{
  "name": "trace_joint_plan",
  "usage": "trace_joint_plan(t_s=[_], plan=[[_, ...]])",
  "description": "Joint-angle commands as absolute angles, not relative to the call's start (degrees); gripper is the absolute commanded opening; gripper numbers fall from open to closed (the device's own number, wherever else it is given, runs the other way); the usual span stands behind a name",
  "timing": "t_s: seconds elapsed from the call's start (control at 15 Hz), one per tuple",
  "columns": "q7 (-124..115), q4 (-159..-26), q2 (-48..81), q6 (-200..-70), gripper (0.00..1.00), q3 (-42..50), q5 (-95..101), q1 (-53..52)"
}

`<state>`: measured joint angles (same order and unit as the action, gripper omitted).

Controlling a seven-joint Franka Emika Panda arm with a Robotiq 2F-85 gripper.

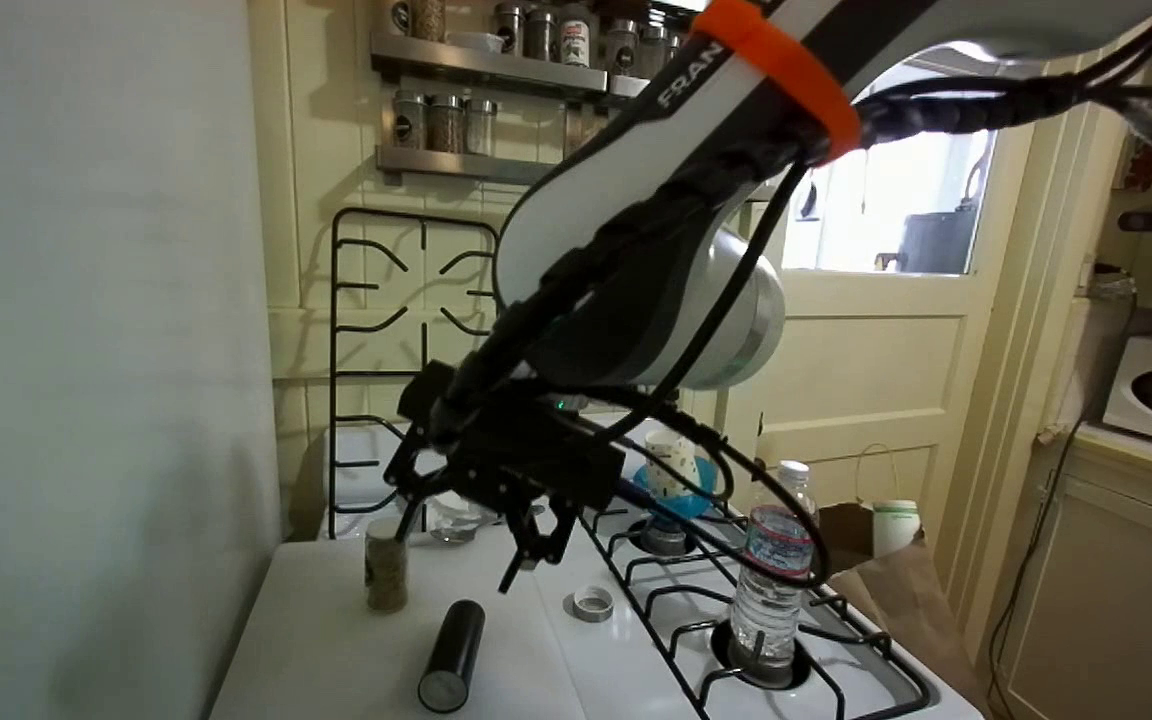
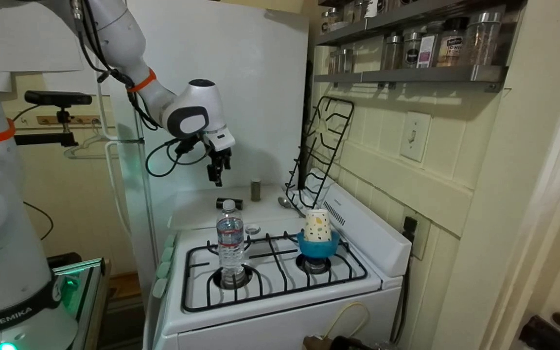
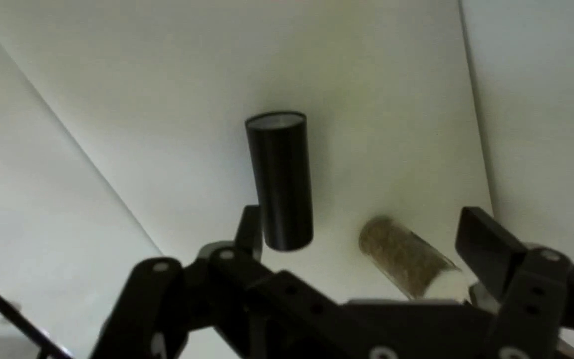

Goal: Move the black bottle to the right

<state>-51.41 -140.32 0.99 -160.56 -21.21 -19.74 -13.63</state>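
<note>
Black bottle (image 1: pixel 452 655): 1, lying on white surface (image 1: pixel 316 640), near brown-filled jar (image 1: pixel 386 575).
Gripper (image 3: pixel 364 219): jaws spread apart.
Water bottle (image 2: pixel 231 238): upright, in both exterior views only.
Light switch (image 2: pixel 413 137): in an exterior view only.

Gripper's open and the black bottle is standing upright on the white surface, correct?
Not quite: the black bottle is lying on its side on the white surface, as both exterior views show. The gripper is open, as you say.
</note>
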Motion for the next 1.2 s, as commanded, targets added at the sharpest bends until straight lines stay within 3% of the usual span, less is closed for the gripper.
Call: trace_joint_plan(t_s=[0.0,0.67,1.13], plan=[[-47.2,-138.6,5.2,-159.2,1.00,-18.8,-21.7,-14.5],[-30.5,-124.9,12.5,-140.4,1.00,-14.8,-19.0,-13.7],[-37.5,-121.7,16.1,-132.6,1.00,-12.4,-11.9,-17.0]])
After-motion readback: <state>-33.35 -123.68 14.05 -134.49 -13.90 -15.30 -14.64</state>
